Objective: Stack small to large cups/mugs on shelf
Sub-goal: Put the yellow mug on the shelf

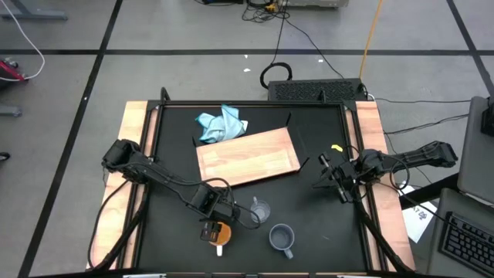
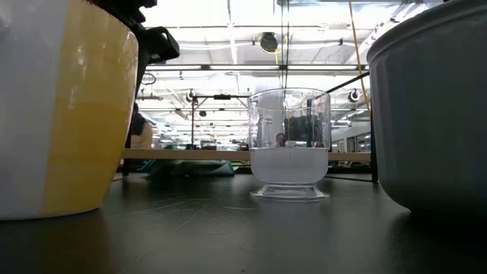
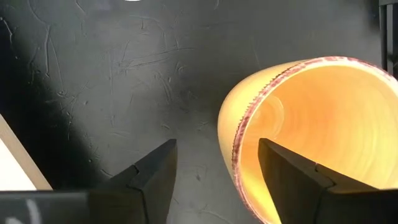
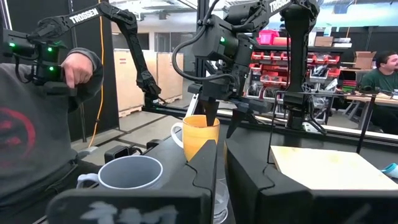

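The orange mug (image 1: 219, 232) with its white handle stands upright on the black table near the near edge. My left gripper (image 1: 211, 225) hangs over it, open. In the left wrist view one finger (image 3: 292, 177) is inside the mug and the other (image 3: 152, 177) outside, with the rim (image 3: 239, 134) between them and untouched. The clear glass cup (image 1: 260, 208) and the grey-blue mug (image 1: 282, 238) stand to its right. The wooden board (image 1: 247, 158) stands raised on black wire legs mid-table. My right gripper (image 1: 333, 181) waits, shut, by the right edge.
A crumpled light-blue cloth (image 1: 221, 123) lies at the board's far left corner. Wooden rails (image 1: 135, 139) border the black table on both sides. In the right wrist view a person's sleeve and hand (image 4: 43, 112) show beyond the table near the grey-blue mug (image 4: 127, 173).
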Controlling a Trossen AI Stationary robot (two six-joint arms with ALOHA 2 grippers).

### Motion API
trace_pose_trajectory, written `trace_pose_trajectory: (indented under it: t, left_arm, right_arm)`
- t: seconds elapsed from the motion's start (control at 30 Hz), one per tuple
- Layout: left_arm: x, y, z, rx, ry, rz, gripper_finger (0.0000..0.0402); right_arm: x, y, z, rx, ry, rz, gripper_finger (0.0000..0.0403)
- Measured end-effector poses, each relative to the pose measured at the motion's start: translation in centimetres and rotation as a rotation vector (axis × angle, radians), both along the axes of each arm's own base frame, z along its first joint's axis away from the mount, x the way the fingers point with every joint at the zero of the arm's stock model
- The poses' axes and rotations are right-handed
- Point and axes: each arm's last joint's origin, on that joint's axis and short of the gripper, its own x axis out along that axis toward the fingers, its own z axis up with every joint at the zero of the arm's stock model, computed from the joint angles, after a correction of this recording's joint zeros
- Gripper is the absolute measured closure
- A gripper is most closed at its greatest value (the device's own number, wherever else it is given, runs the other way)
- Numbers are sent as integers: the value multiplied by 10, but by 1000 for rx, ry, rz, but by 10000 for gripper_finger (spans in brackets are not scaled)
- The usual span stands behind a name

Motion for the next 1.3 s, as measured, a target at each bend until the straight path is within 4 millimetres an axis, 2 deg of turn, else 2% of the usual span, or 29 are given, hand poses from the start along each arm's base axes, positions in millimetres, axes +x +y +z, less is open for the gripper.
trace_pose_trajectory:
  t: [0.73,1.07,1.3]
  left_arm:
    - [1,1,0,6,-9,-18,386]
    - [1,0,4,-20,-26,-43,390]
    - [-11,8,33,-27,-111,-46,391]
  right_arm:
    - [0,0,0,0,0,0,378]
    - [0,0,0,0,0,0,378]
    - [0,0,0,0,-1,0,378]
